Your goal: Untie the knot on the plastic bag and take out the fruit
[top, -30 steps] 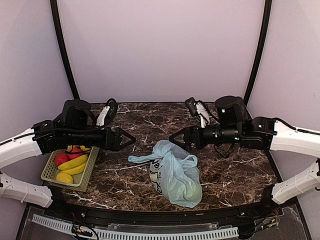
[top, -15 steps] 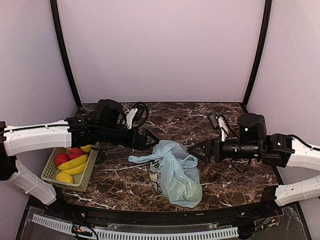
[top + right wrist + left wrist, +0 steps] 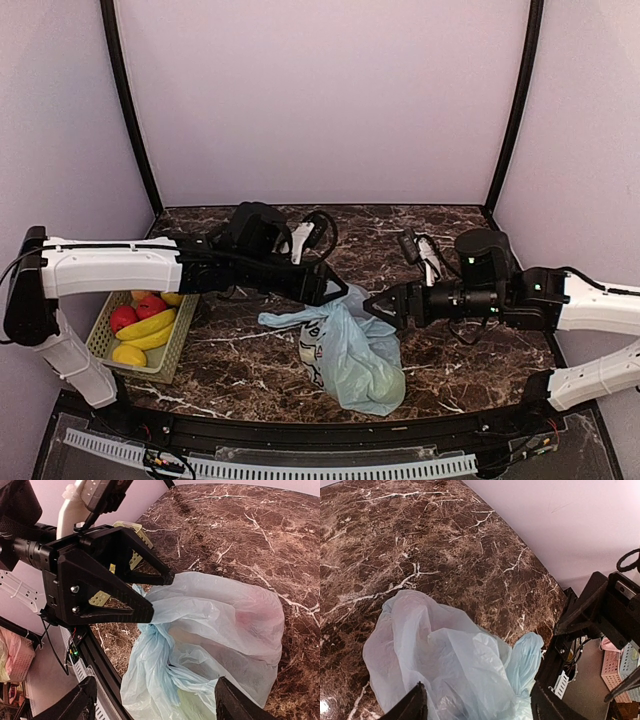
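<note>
At the lower left of the top view a pale basket (image 3: 100,345) sits on the dark marble table (image 3: 470,350). It has yellow bananas (image 3: 147,325) and red apples (image 3: 137,310) in it. The left arm (image 3: 110,268) reaches across above it and hides its far edge.

In the lower middle lies the plastic bag (image 3: 350,350), pale blue-green and crinkly, slumped on the table. One loop handle (image 3: 285,318) sticks out to the left. Just behind the bag the left claw (image 3: 338,291) comes in from the left and the right claw (image 3: 375,305) from the right. Farthest back is a plain pale wall (image 3: 320,100).

The top view does not show what is inside the bag. The right wrist view does: a reddish shape (image 3: 250,620) shows through the thin plastic. That view also sees the left claw from the front. Its two black fingers are spread apart with some of the bag's plastic loose between them, and the tips are right at the bag.

The right claw is spread wide too and holds nothing. Whether it touches the plastic cannot be told. The knot shows in the right wrist view as tightly twisted plastic by the left claw's tips
</note>
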Robot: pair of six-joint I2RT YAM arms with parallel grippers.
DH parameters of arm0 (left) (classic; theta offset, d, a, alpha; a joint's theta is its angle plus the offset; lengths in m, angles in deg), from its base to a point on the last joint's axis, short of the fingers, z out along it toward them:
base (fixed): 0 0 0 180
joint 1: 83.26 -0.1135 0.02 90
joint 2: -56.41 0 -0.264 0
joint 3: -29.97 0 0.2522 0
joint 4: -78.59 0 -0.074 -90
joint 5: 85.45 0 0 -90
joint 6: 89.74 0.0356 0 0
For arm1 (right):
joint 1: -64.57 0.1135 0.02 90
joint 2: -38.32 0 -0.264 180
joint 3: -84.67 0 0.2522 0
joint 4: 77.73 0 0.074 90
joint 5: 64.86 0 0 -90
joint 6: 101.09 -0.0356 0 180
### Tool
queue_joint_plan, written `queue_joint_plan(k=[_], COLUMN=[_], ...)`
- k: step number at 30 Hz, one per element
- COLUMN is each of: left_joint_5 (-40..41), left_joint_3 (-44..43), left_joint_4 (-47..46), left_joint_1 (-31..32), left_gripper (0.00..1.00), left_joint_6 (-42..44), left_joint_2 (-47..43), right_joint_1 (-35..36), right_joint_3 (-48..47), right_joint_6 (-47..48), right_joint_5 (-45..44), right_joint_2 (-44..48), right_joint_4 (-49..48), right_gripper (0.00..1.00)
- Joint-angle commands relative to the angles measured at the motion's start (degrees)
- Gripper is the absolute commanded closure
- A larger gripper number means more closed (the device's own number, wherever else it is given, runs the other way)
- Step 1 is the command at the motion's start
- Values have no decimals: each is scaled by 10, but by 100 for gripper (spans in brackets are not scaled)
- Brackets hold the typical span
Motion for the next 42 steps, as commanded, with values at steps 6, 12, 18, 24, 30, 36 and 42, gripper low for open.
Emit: queue_joint_plan(k=[6, 12, 18, 24, 30, 36, 42], left_joint_5=[8, 9, 7, 2, -4, 6, 22], left_joint_3=[-35, -40, -36, -36, -50, -68, -90], left_joint_4=[38, 41, 38, 41, 50, 66, 87], left_joint_1=[4, 4, 4, 4, 4, 4, 4], left_gripper=[48, 74, 90, 99, 99, 99, 99], left_joint_6=[6, -5, -14, -15, -16, -10, 0], left_joint_2=[28, 27, 21, 23, 29, 30, 34], right_joint_1=[4, 4, 8, 18, 32, 41, 46], right_joint_3=[0, -7, -17, -35, -65, -71, -56], right_joint_6=[8, 10, -2, -4, 2, 4, -17], right_joint_5=[7, 24, 41, 19, -10, -34, -60], right_joint_2=[5, -6, -47, -93, -122, -134, -153], right_joint_4=[-27, -22, -36, -37, -24, -25, -30], right_gripper=[22, 23, 19, 23, 28, 34, 41])
